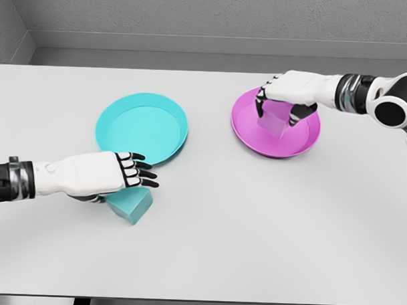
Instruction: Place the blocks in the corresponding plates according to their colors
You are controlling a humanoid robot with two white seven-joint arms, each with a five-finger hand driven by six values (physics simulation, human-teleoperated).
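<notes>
Two hands working at once, one block over each matching plate or beside it

The right hand (286, 95) is reaching in from the right and curling its fingers around the pale purple cube-shaped block (274, 121), which is sitting over the round magenta plate (248, 130); whether the block is resting on the plate or just above it is hard to tell. The left hand (116, 173) is lying over the turquoise cube-shaped block (136, 205) on the white table (254, 228), fingers stretched nearly flat and not gripping, with the block just beside the near rim of the round turquoise plate (141, 127). By my reading, the purple placement is nearly finishing, so the right hand is needing to let go, while the left is needing to close on its block and carry it onto the turquoise plate
</notes>
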